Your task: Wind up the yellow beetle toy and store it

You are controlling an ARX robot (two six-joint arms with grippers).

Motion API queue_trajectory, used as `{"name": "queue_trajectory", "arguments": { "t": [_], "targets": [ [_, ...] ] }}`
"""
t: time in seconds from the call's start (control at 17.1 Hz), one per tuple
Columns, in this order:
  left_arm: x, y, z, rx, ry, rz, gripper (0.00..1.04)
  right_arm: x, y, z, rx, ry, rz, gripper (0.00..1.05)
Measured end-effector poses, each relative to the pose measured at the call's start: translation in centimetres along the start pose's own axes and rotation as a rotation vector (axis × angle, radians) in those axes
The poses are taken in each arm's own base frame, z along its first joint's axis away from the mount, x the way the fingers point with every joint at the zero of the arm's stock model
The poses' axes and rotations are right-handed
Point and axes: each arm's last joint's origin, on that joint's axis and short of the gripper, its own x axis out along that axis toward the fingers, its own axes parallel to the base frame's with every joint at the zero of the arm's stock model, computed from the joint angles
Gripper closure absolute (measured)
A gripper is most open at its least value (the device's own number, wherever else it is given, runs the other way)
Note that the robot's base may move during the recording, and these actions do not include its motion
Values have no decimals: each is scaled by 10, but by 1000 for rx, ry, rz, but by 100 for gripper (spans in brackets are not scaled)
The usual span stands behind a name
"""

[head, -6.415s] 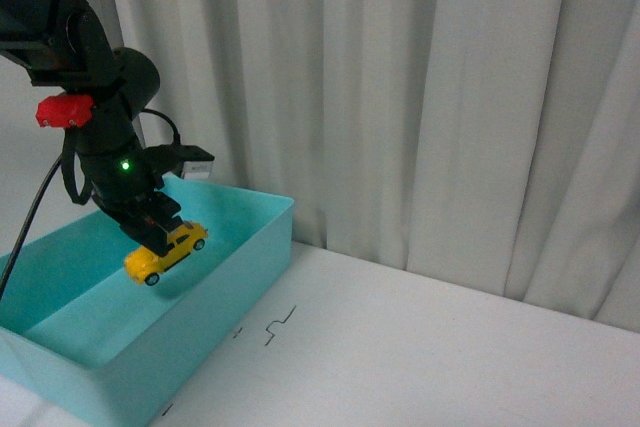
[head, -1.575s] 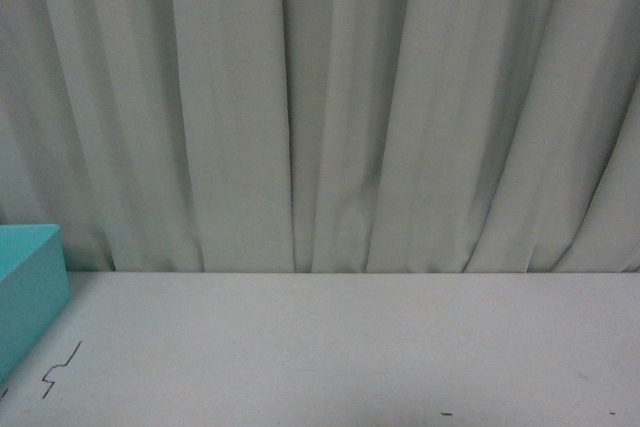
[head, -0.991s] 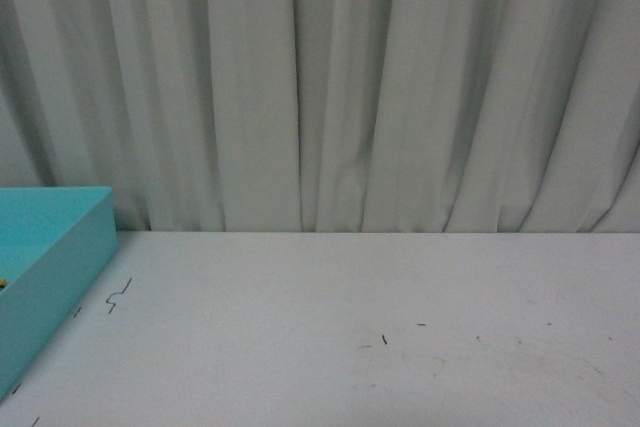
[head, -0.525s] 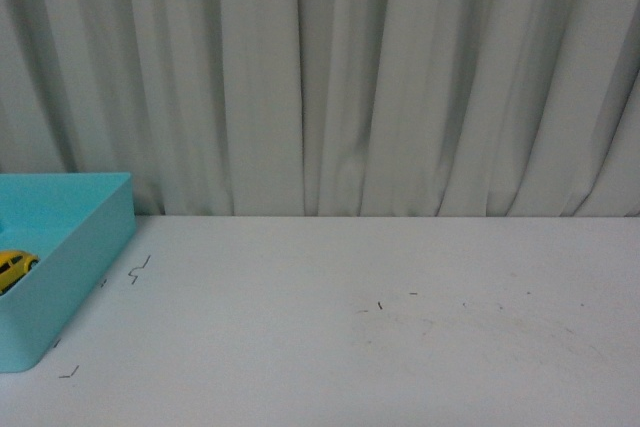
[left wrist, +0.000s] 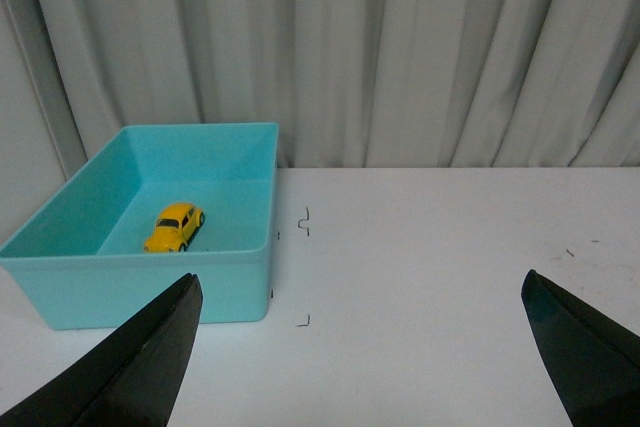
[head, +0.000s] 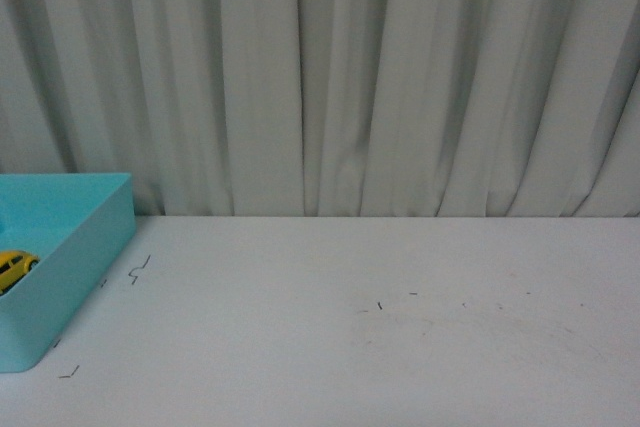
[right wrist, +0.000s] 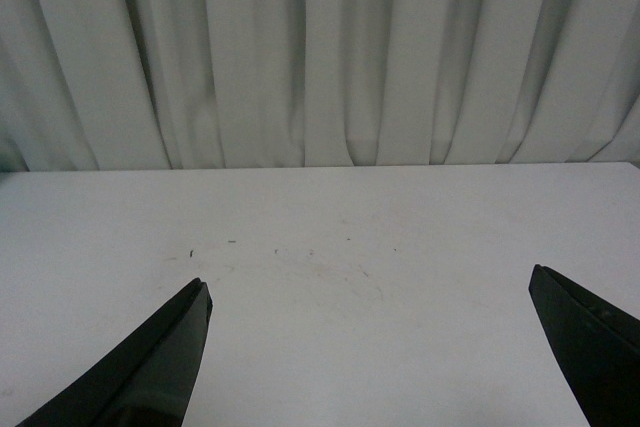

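Note:
The yellow beetle toy point(left wrist: 174, 226) lies on the floor of the teal bin point(left wrist: 255, 247), upright on its wheels. In the front view only its end point(head: 14, 267) shows at the left edge, inside the bin point(head: 90, 257). My left gripper point(left wrist: 360, 347) is open and empty, held back from the bin above the white table. My right gripper point(right wrist: 365, 347) is open and empty over bare table. Neither arm shows in the front view.
A white table point(head: 380, 347) carries small black corner marks point(head: 138, 269) beside the bin and faint scuffs point(right wrist: 330, 272) in the middle. A grey pleated curtain point(head: 350, 77) hangs along the table's far edge.
The left gripper has let go of the toy, which now lies in the bin, and the arm has left the front view. The front view has shifted and has settled over the last half second.

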Motion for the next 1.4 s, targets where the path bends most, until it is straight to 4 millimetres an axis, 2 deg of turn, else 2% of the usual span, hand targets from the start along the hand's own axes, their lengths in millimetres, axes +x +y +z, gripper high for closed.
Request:
{"name": "queue_trajectory", "arguments": {
  "t": [1.4],
  "targets": [
    [0,0,0,0,-2,0,7,0,0,0,0,-2,0,7]
  ]
}}
